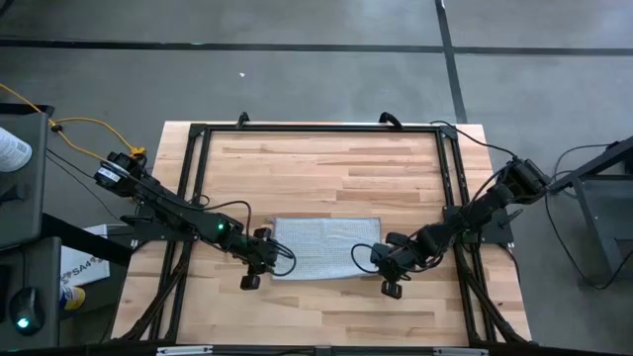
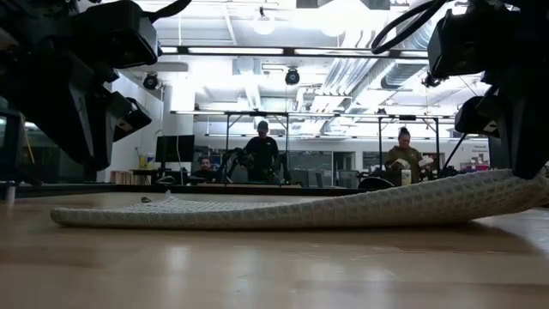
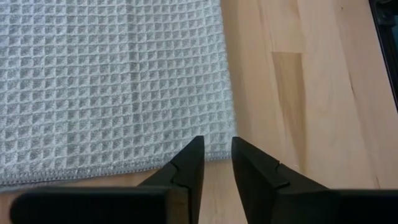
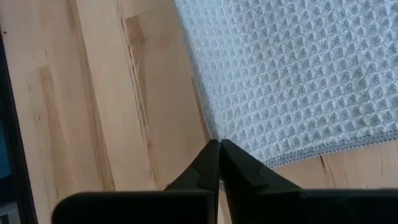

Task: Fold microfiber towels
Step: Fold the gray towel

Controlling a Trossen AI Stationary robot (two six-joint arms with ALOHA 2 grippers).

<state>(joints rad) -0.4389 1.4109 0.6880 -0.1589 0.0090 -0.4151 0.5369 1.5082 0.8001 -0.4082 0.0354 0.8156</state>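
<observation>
Microfiber towel (image 1: 324,246), seen from the high view, lies on the wooden bench (image 1: 316,168) as a band whose long axis runs from one arm to the other, apparently already folded once. The left gripper (image 1: 253,269) sits at the towel's left near corner and the right gripper (image 1: 388,273) at its right near corner, so each arm is nearest its own end and neither is closer to the cloth overall.

From the low view, the towel (image 2: 283,209) rests flat across most of its length, but its right-hand end rises off the bench toward the dark gripper body there, which suggests that corner is being lifted.

In the left wrist view, the left gripper (image 3: 217,163) has its fingers slightly apart, the tips just over the towel's (image 3: 112,81) hemmed corner with nothing visibly between them.

In the right wrist view, the right gripper (image 4: 219,163) has its fingers together, the tips meeting right at the towel's (image 4: 292,74) corner; it appears pinched on the edge, in keeping with the raised end.

The coming move likely turns on the left corner lying directly ahead of the left gripper's tips.
</observation>
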